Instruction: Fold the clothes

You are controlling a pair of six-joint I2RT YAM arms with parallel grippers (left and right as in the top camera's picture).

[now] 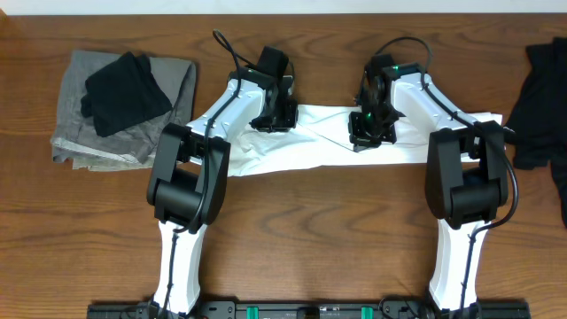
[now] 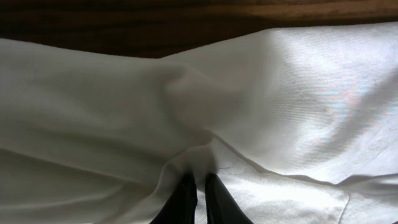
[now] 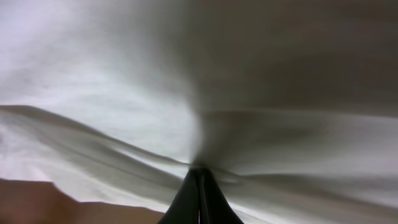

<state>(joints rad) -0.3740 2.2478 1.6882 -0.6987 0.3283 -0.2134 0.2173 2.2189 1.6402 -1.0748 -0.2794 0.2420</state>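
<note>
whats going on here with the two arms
Both arms are working on the white T-shirt, which lies in a long rumpled band across the wooden table. The left gripper and right gripper are each shut on a pinch of its fabric. The fold isn't finished.

Item: one plain white cotton T-shirt (image 1: 319,146). It lies as a long horizontal band across the centre of the overhead frame, slightly above the middle. It is rumpled rather than flat, with creases drawn towards two bunched points, one near its upper edge and the other nearer its lower edge.
</note>
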